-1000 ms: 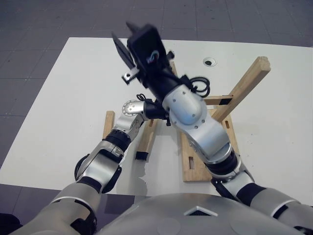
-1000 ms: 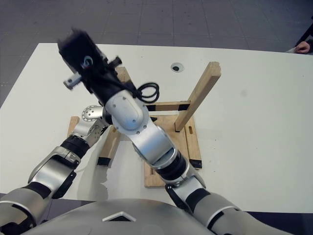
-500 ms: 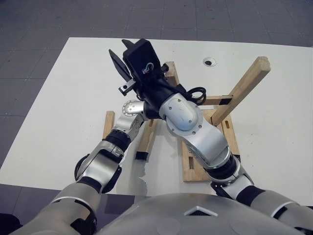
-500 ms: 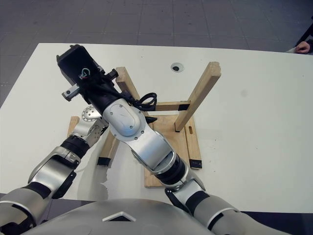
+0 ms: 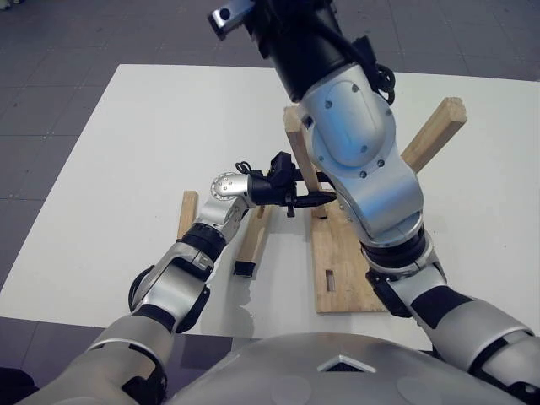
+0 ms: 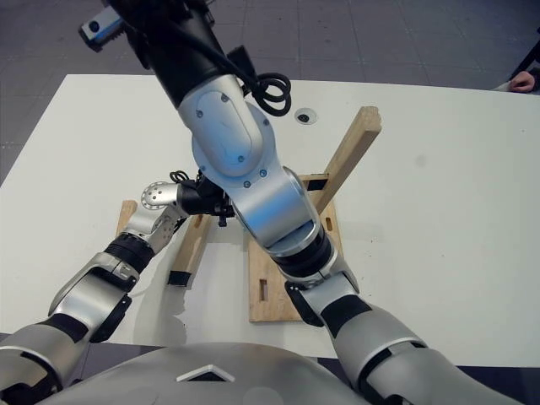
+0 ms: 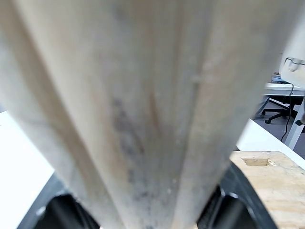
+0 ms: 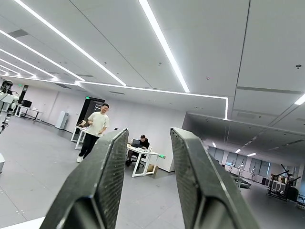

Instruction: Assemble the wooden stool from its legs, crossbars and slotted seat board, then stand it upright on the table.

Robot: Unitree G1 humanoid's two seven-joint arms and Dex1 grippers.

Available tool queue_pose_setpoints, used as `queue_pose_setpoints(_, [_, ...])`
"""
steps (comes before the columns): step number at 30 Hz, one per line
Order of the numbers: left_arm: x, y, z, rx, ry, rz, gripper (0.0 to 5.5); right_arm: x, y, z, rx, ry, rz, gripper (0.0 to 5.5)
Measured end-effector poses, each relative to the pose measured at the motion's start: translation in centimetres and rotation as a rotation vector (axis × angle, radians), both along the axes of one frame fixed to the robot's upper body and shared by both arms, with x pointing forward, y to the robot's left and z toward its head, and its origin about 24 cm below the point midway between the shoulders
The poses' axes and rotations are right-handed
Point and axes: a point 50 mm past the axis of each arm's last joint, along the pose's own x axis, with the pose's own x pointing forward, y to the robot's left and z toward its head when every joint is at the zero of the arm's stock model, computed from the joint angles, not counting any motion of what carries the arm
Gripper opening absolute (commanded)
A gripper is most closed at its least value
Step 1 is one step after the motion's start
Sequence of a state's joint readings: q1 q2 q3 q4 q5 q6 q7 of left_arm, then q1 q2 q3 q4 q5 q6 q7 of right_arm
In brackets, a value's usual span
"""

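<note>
Seating leg (image 5: 294, 143) at 11 o'clock corner of seat board (image 5: 342, 263): left gripper (image 5: 314, 197) jaws pinch it upright. Right gripper (image 8: 148, 138) jaws spread, empty, held high. Judgement: hold leg vertical, press straight down into slot.

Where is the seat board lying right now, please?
The seat board lies flat on the table close to the robot, slightly to its right, with a loose wooden bar just to the board's left.

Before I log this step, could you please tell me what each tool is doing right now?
Left tool: closed on a wooden leg.
Right tool: open, holding nothing.
</note>
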State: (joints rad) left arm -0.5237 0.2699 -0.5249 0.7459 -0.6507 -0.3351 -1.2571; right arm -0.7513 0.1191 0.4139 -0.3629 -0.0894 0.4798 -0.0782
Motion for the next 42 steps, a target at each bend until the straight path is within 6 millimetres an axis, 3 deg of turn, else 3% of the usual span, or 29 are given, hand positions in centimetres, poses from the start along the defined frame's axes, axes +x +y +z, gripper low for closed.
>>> queue_pose_setpoints(2, [0.0, 0.0, 0.0, 0.0, 0.0, 0.0, 2.05, 0.7, -0.3, -2.1, -0.007, 0.111, -0.005, 1.65])
queue_pose_setpoints(4, [0.0, 0.0, 0.0, 0.004, 0.0, -0.002, 2.05, 1.0, -0.9, -6.2, -0.008, 0.312, -0.016, 1.65])
queue_pose_setpoints(11, [-0.1, -0.2, -0.1, -0.001, -0.012, -0.005, 2.05, -1.5, -3.2, -7.0, 0.054, 0.359, -0.01, 1.65])
queue_pose_setpoints(14, [-0.1, -0.1, -0.1, -0.002, -0.012, -0.004, 2.05, -1.4, -4.0, -8.0, 0.039, 0.422, -0.037, 1.65])
queue_pose_setpoints(20, [-0.1, -0.2, -0.1, -0.003, -0.013, -0.004, 2.05, -0.3, -5.6, -6.9, 0.104, 0.429, -0.074, 1.65])
queue_pose_setpoints(23, [-0.1, -0.2, -0.1, -0.003, -0.013, -0.004, 2.05, 0.6, -8.0, -4.4, 0.183, 0.35, -0.134, 1.65])
queue_pose_setpoints(28, [-0.1, -0.2, -0.1, -0.003, -0.013, -0.004, 2.05, 0.5, -13.1, -1.8, 0.231, 0.233, -0.264, 1.65])
queue_pose_setpoints(35, [-0.1, -0.2, -0.1, -0.003, -0.01, -0.006, 2.05, -2.1, -24.1, 1.0, 0.231, 0.111, -0.579, 1.65])
queue_pose_setpoints(39, [-0.1, -0.2, -0.1, -0.001, -0.007, -0.007, 2.05, -4.4, -28.6, 1.0, 0.24, 0.123, -0.72, 1.65])
queue_pose_setpoints(42, [-0.1, -0.1, 0.0, 0.004, 0.005, -0.014, 2.05, -4.9, -30.8, -1.2, 0.236, 0.229, -0.788, 1.65])
